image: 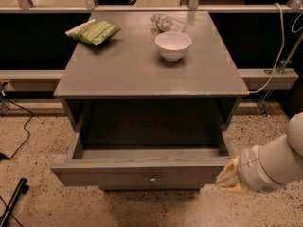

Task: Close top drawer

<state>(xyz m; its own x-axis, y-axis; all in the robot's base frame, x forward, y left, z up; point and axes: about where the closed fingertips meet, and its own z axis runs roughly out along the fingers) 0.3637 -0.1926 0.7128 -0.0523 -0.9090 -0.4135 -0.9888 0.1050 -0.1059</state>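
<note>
The top drawer of the grey cabinet stands pulled far out, and its inside looks empty. Its wide front panel has a small round metal knob at the centre. My gripper, yellowish at the tip of a white arm, is at the right end of the drawer's front panel, level with it. It is touching the panel or very close to it.
On the cabinet top are a white bowl, a green snack bag and a lying plastic bottle. A low ledge and railing run behind. A black cable and a black leg lie on the speckled floor at the left.
</note>
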